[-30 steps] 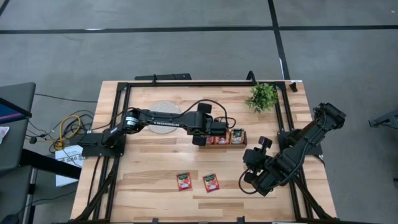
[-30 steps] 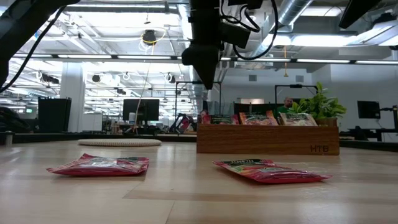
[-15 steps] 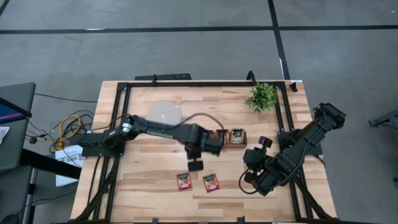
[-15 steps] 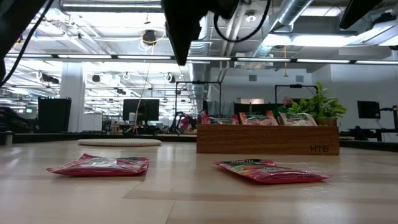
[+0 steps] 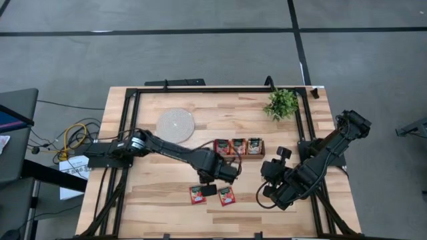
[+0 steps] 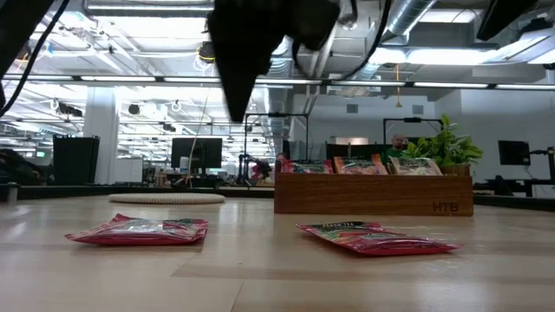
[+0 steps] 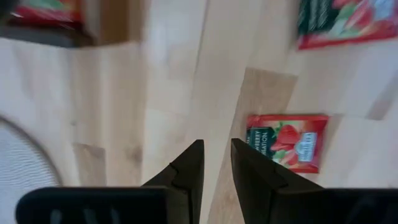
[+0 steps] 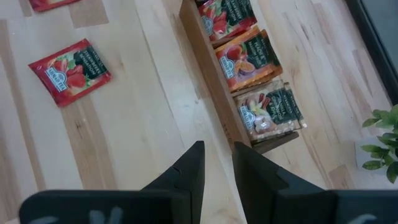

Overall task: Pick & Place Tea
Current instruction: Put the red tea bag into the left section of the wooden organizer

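Two red tea sachets lie flat on the table near its front edge, one on the left [image 5: 197,194] [image 6: 139,230] and one on the right [image 5: 227,195] [image 6: 377,238]. More tea sachets stand in the brown wooden tray [image 5: 238,155] [image 6: 373,204]. My left gripper [image 5: 209,189] [image 7: 216,149] points down, well above the table, between the two sachets. Its fingers stand a narrow gap apart with nothing between them. The left sachet [image 7: 286,142] shows just beside its fingertips. My right gripper [image 5: 268,172] [image 8: 216,152] waits at the right, also narrowly open and empty, looking toward the tray [image 8: 214,87].
A round white disc [image 5: 175,123] lies at the far left of the table. A small green plant [image 5: 281,103] stands at the far right. A black frame [image 5: 200,89] runs around the tabletop. Bare wood lies between the tray and the two sachets.
My left gripper has swung from beside the tray toward the table's near edge and a little left. It sank slightly and rolled about its own axis, and now hangs over the two lying sachets. The finger gap looks unchanged. The sachets and the right arm have stayed still.
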Motion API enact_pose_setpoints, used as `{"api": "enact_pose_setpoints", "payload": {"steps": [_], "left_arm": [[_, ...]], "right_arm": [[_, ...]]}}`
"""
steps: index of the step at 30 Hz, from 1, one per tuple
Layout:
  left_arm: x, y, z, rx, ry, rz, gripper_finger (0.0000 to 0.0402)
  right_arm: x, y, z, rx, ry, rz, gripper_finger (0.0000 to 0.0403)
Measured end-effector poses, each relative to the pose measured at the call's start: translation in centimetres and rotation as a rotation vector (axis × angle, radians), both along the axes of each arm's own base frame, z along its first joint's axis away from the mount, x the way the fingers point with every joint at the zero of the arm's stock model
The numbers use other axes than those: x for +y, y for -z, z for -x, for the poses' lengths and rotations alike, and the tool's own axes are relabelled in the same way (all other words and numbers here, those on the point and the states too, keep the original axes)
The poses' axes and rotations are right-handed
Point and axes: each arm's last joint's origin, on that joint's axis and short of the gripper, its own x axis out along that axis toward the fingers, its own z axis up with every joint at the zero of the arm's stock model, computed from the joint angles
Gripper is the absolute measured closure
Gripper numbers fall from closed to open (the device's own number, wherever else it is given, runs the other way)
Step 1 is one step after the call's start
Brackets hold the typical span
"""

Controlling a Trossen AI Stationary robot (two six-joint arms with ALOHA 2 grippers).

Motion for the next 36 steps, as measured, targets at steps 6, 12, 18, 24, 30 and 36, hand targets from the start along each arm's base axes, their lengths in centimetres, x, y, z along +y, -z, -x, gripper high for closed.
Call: {"api": "enact_pose_setpoints", "payload": {"steps": [6,12,18,24,30,36], "left_arm": [[-1.6,3.7,1.7,0.095,0.011,-0.031,0.0328],[-2.3,4.3,2.8,-0.002,-0.032,0.002,0.0328],[-1.3,4.3,6.0,-0.023,-0.093,0.030,0.0328],[-1.8,5.5,6.4,-0.088,-0.096,0.191,0.0328],[-1.9,5.5,6.1,-0.132,-0.090,0.187,0.0328],[-1.8,6.2,6.0,-0.155,-0.096,0.182,0.0328]], "right_arm": [[0.0,0.0,0.0,-0.002,0.000,-0.002,0.0327],[0.4,0.0,0.3,-0.003,-0.018,-0.002,0.0327],[0.8,0.0,0.7,-0.003,-0.041,-0.001,0.0327],[0.9,0.0,0.7,-0.007,-0.043,0.003,0.0327],[0.9,0.0,0.7,-0.009,-0.042,0.004,0.0327],[0.9,0.0,0.7,-0.010,-0.042,0.004,0.0327]]}}
